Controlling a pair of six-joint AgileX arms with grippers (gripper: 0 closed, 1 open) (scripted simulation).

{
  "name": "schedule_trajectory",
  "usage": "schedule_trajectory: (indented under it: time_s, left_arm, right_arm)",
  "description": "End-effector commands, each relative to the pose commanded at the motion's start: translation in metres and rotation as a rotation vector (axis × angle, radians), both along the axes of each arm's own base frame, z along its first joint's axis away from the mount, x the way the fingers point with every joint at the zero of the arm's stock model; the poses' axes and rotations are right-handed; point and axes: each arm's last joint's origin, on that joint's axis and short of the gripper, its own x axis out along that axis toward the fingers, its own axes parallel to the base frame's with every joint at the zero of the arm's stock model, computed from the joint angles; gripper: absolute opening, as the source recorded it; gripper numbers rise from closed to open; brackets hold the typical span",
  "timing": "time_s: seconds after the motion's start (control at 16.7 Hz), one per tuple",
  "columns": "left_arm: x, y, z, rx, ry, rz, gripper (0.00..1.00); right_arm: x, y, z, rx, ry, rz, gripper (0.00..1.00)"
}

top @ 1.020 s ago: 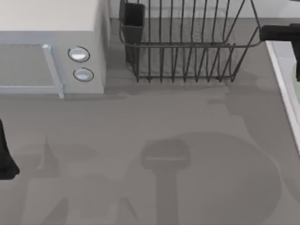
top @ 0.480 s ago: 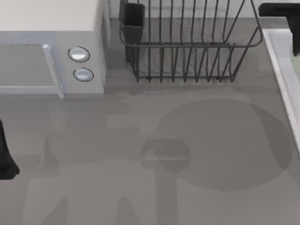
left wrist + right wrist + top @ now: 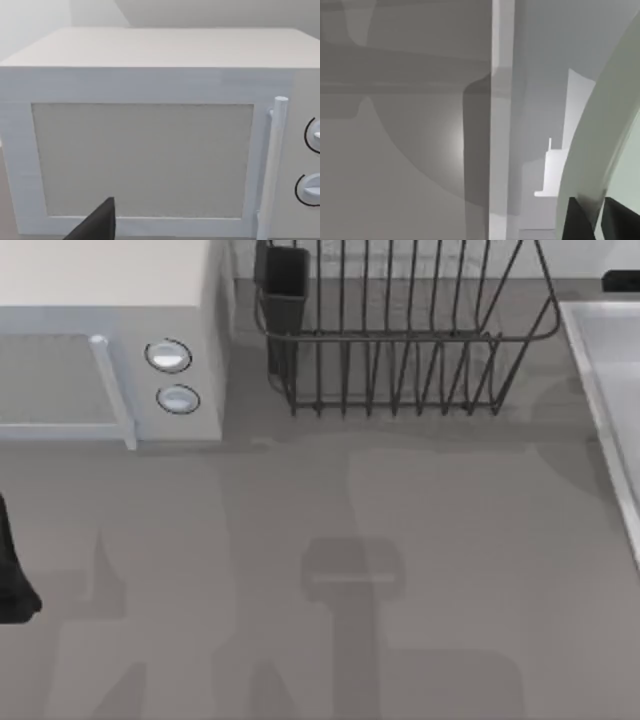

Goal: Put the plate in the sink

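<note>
- The light grey rectangular sink [image 3: 600, 370] sat at the bench's right edge.
- The pale mint-green glossy round plate [image 3: 600, 130] hung tilted over it; stiff, slippery, probably breakable.
- The right gripper [image 3: 598, 220] had its fingers pinched on the rim, the sensible hold.
- The left gripper [image 3: 97, 225] idled before the white microwave [image 3: 150, 150]; whether its fingers were open, I cannot tell.

The plate [image 3: 605, 130] clamped between my right fingers [image 3: 577, 220] is a plain pale mint green with a glossy sheen; those fingers are black. Beyond it, the sink [image 3: 502, 100] is light grey-white with a paler rim. The table [image 3: 330, 540] is flat mid grey. The rack [image 3: 400, 330] is dark wire. The microwave [image 3: 150, 125] ahead of my black left finger [image 3: 97, 225] is white, its door panel beige-grey.
</note>
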Motion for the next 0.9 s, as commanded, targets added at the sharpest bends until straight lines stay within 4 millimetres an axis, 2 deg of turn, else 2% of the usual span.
schedule_trajectory:
  time_s: [0.18,0.48,0.9]
  left_arm:
    - [0.000,0.000,0.000,0.000,0.000,0.000,1.00]
    - [0.000,0.000,0.000,0.000,0.000,0.000,1.00]
    - [0.000,0.000,0.000,0.000,0.000,0.000,1.00]
  right_arm:
    - [0.010,-0.026,-0.021,0.001,0.005,0.000,0.00]
    - [0.011,-0.030,-0.024,0.001,0.005,0.000,0.00]
    - [0.011,-0.030,-0.024,0.001,0.005,0.000,0.53]
